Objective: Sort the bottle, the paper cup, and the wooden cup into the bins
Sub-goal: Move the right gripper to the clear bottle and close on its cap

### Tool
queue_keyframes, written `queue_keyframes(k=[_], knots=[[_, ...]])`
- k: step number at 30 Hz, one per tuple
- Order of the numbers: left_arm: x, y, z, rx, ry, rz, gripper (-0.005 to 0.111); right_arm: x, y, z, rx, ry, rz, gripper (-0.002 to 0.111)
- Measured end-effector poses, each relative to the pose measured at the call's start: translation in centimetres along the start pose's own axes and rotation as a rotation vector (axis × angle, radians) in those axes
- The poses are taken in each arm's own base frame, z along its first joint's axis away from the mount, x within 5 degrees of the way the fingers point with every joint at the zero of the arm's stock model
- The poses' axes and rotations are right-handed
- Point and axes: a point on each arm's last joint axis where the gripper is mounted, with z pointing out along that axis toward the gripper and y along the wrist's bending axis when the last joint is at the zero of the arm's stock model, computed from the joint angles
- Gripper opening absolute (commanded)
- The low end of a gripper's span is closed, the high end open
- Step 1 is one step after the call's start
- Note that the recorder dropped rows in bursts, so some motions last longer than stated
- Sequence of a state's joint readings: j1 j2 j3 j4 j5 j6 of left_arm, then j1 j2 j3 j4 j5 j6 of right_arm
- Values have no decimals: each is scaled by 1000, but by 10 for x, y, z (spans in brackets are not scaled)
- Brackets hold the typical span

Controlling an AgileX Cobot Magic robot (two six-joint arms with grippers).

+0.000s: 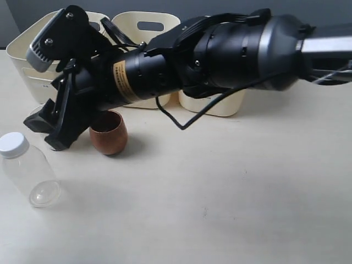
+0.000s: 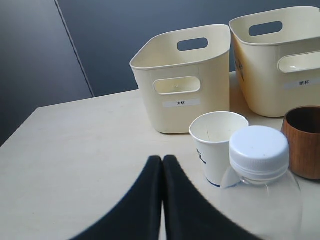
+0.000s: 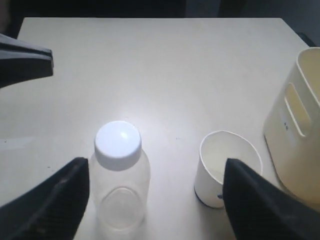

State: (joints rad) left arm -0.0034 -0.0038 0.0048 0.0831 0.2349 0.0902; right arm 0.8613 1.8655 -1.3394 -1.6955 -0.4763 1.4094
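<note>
Across the exterior view, the right gripper (image 1: pixel 47 129) reaches left; its spread is unclear here. Squat reddish-brown wooden cup (image 1: pixel 109 133) sits just behind it, clear white-capped plastic bottle (image 1: pixel 28 169) nearer the camera, cream plastic bins (image 1: pixel 146 25) beyond.

Left wrist view: left gripper (image 2: pixel 162 162) pressed closed, empty; white tapered paper cup (image 2: pixel 218 145) just ahead.

Right wrist view: jaws wide, bottle and paper cup between them. Bottle probably light, slippery, crushable; grasp mid-body. Pale matte table (image 3: pixel 165 65), dark wall.

The nearer bin's (image 2: pixel 182 82) white label (image 2: pixel 181 103) reads 木杯.
</note>
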Motion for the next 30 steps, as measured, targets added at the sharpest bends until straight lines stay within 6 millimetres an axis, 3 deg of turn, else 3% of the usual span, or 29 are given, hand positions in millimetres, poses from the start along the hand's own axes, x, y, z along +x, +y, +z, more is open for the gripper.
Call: queue_keyframes(k=[5, 13, 23, 30], knots=[[0, 0, 0, 0, 0, 0, 0, -1, -2, 18, -67, -24, 15, 71], [0, 0, 0, 0, 0, 0, 0, 20, -5, 44, -115, 13, 10, 71], [0, 0, 0, 0, 0, 0, 0, 27, -3, 52, -153, 0, -28, 71], [0, 0, 0, 0, 0, 0, 0, 19, -5, 61, -177, -33, -39, 71]])
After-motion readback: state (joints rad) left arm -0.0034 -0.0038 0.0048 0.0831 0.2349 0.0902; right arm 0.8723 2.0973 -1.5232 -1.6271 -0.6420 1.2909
